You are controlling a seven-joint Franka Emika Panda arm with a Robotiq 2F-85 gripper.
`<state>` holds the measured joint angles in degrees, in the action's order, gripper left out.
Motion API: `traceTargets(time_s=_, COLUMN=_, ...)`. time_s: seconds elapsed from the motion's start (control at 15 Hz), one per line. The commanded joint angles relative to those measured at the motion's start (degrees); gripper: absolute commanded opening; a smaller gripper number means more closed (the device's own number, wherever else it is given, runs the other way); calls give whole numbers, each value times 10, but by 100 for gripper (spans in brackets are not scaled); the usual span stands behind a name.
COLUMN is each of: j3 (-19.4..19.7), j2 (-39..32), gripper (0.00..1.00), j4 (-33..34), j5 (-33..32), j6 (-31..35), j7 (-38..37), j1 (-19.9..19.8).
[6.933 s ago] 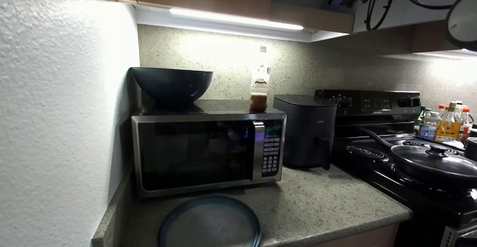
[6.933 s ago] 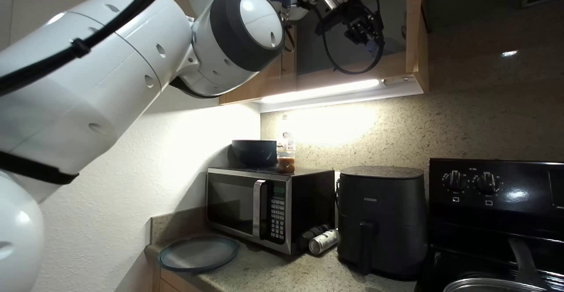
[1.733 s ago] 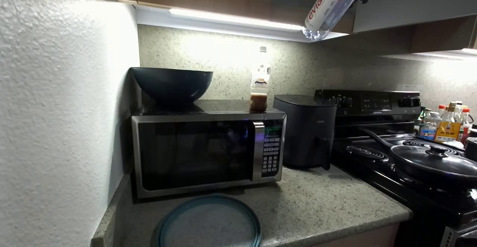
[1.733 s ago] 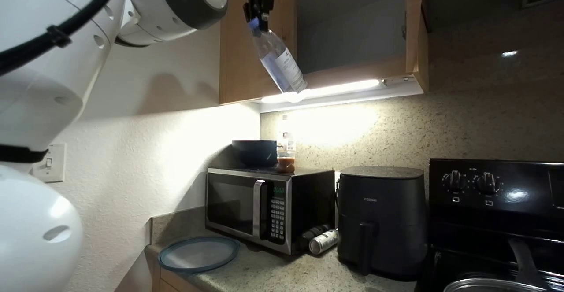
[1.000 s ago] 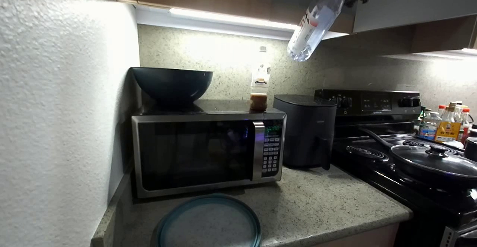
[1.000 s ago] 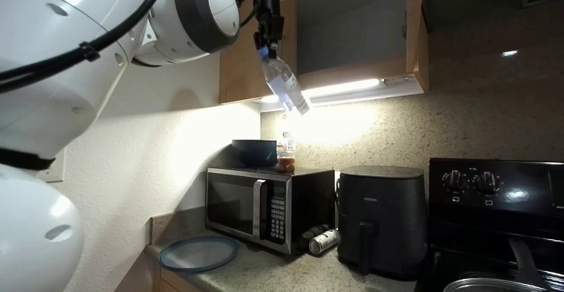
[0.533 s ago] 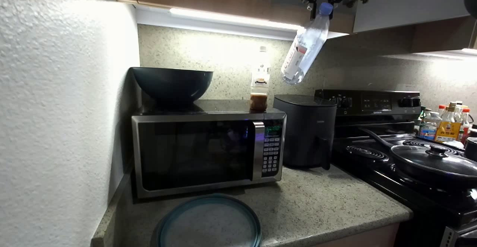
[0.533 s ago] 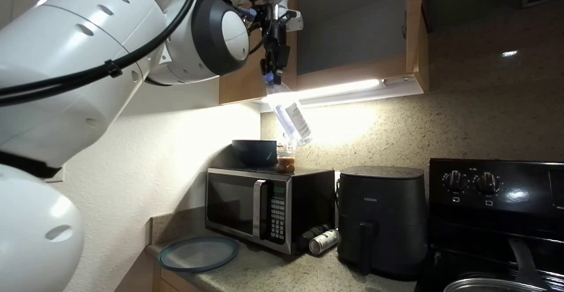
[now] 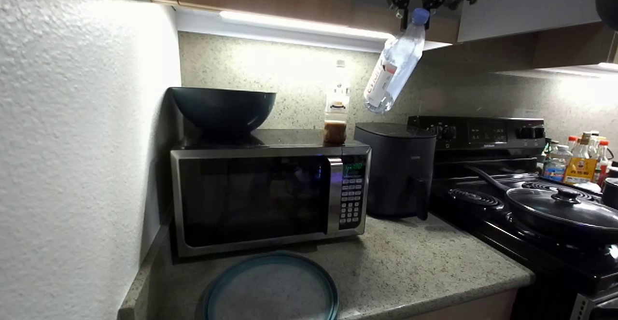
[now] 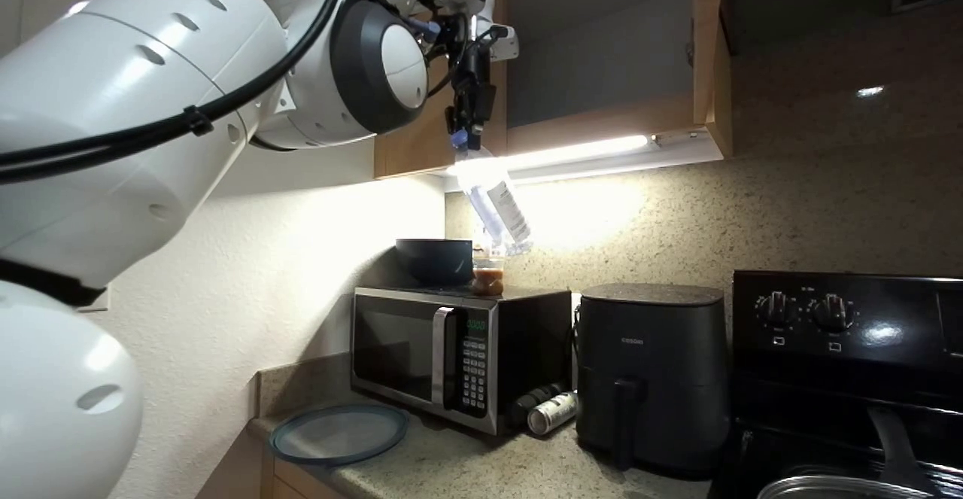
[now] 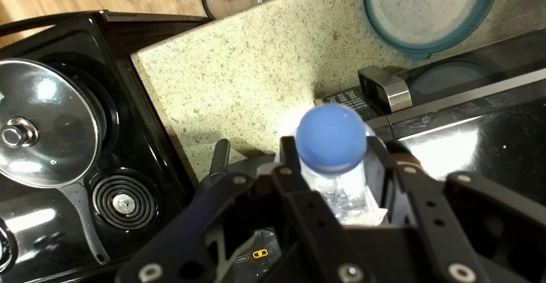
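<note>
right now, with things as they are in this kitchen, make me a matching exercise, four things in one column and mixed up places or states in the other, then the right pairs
Things
1. blue-capped bottle
2. dark bowl
3. lidded pan
4. teal-rimmed disc

Places or states
A. flat on the counter, in front of the microwave
B. tilted, cap end up, held in the end effector
C. on the stove
D. on top of the microwave

Right pairs: 1-B, 2-D, 3-C, 4-A
</note>
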<state>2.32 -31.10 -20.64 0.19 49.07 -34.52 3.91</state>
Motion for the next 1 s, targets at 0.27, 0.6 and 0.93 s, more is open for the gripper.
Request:
traceTargets(time_s=0.27, j3=-34, j2=-60, gripper=16, j4=-7, j5=111, j6=-47, j7=-33, j1=-55)
traceTargets(time_s=0.6, j3=-43, j2=-74, gripper=16, j4=-23, j5=145, j6=-56, j7=-35, j1=-76)
traceTargets(time_s=0.93, j3=-42, j2=-50, gripper=16, j4=-26, j5=150, j6=-184, j7=-39, j1=-77)
